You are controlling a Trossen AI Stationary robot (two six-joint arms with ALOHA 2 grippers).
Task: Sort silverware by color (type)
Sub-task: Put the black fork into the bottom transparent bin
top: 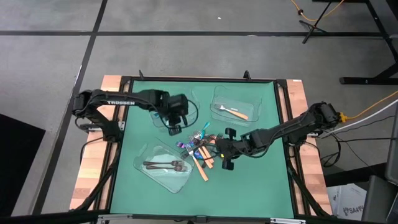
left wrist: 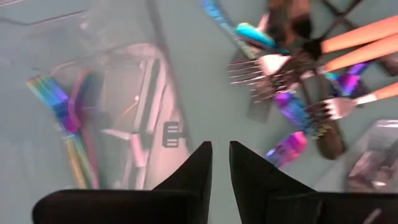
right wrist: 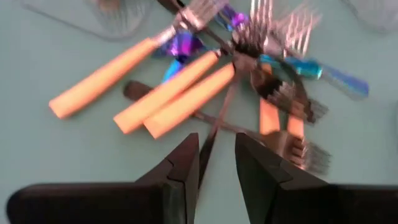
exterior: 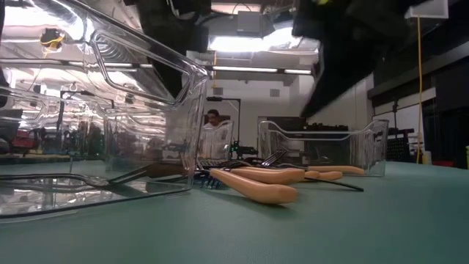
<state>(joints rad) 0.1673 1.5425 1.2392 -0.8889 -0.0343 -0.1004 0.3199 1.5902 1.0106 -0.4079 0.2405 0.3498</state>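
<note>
Right end effector (right wrist: 216, 163), fingers slightly apart, hangs at silverware pile (top: 200, 149) mid-counter (top: 261, 180); left end effector (left wrist: 220, 163), narrowly parted, nr. tray (top: 163, 168).

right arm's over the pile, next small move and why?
Probably ease the right gripper down and close on the thin dark utensil whose handle runs between its parted fingers. That piece already lines up with the gap, and the clear tray at the front left holds dark pieces. The orange-handled forks lie close beside it, so go slowly. The left gripper hovers empty by the tray of iridescent pieces.
</note>
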